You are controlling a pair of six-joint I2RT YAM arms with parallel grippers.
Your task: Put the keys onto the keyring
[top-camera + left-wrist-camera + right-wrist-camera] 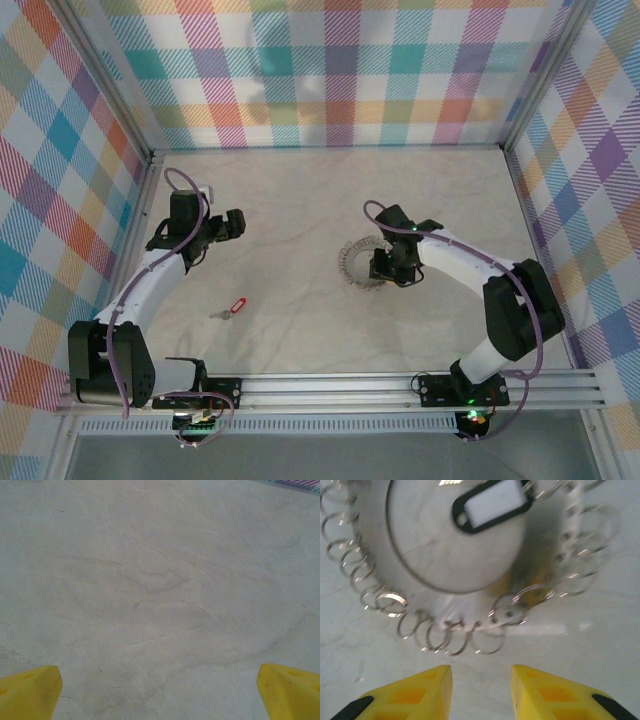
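The keyring (357,266) lies flat near the table's middle, a silvery ring edged with several small wire loops. My right gripper (386,267) hovers at its right side. In the right wrist view the keyring (451,606) spreads across the upper frame, with the black-tagged key (490,504) lying inside its centre hole. My right gripper (481,670) stands just short of the nearest loops, its yellow fingers narrowly apart with nothing between them. The red-tagged key (236,305) lies alone on the table to the left. My left gripper (232,222) hangs above bare table, and its fingers (30,690) are spread wide.
Checkered walls enclose the table on three sides, and an aluminium rail (330,385) runs along the near edge. The table surface (160,580) under the left gripper is marble-patterned and bare. Open table lies between the red-tagged key and the keyring.
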